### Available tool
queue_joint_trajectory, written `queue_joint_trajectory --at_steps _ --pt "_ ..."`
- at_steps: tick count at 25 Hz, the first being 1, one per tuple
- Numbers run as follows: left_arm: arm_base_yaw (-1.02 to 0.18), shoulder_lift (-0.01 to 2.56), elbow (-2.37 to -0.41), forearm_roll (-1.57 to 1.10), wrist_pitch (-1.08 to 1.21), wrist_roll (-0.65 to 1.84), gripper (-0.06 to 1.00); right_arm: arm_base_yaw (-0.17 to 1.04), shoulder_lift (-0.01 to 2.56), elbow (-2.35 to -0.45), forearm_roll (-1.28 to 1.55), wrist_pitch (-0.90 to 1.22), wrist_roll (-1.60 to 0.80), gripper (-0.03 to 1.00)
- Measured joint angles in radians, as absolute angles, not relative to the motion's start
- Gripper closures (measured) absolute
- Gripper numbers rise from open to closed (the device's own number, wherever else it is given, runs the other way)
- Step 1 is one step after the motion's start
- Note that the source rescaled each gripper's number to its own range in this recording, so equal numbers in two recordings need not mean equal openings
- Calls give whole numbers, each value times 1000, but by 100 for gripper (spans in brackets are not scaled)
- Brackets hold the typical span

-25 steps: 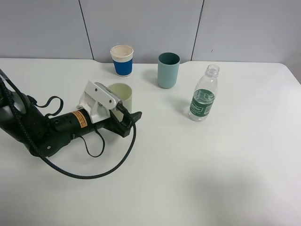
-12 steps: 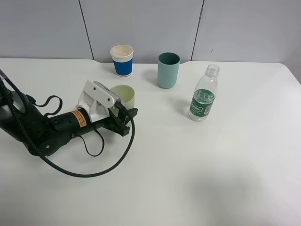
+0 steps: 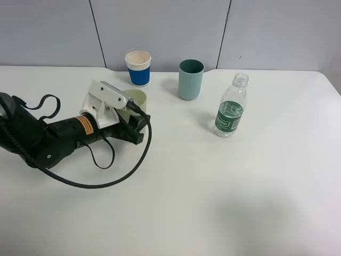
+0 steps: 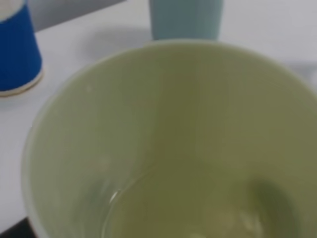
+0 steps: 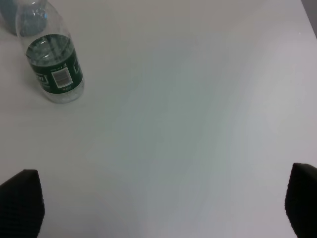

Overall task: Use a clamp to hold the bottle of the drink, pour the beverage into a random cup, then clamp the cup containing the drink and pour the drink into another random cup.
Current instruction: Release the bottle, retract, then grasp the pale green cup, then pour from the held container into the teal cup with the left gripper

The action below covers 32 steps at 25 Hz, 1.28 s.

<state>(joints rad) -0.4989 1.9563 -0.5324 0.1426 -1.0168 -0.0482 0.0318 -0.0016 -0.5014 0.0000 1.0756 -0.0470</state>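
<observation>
The pale yellow-green cup (image 3: 136, 98) sits between the jaws of my left gripper (image 3: 134, 113), which is shut on it; the arm lies low over the table's left side. In the left wrist view the cup (image 4: 173, 124) fills the frame, with clear beverage (image 4: 198, 213) pooled in its bottom. The capless bottle (image 3: 230, 109) with a green label stands upright at the right and also shows in the right wrist view (image 5: 52, 64). My right gripper (image 5: 161, 206) is open and empty, well apart from the bottle, and is out of the exterior view.
A teal cup (image 3: 191, 79) stands at the back middle. A white cup with a blue band (image 3: 138, 68) stands at the back left. Both stand just beyond the held cup in the left wrist view. The left arm's black cable (image 3: 112, 178) loops over the table.
My left arm has moved slightly. The gripper and the yellow-green cup moved with it, a little toward the back of the table. The bottle and the other cups have not moved.
</observation>
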Motion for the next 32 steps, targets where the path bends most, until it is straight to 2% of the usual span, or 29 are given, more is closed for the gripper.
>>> queue_joint_trajectory --at_steps 7,16,26,32 --pt "-499 1813 -531 -132 -853 -10 90 32 -2 -501 0 1076 -47 3" --pt "-499 1681 -529 -497 -776 358 90 32 -2 -501 0 1076 -47 3" --pt "-499 1613 -536 -535 -741 479 90 32 -2 -501 0 1076 -47 3" --pt "-511 1613 -634 -663 -636 623 90 32 -2 -501 0 1076 -47 3"
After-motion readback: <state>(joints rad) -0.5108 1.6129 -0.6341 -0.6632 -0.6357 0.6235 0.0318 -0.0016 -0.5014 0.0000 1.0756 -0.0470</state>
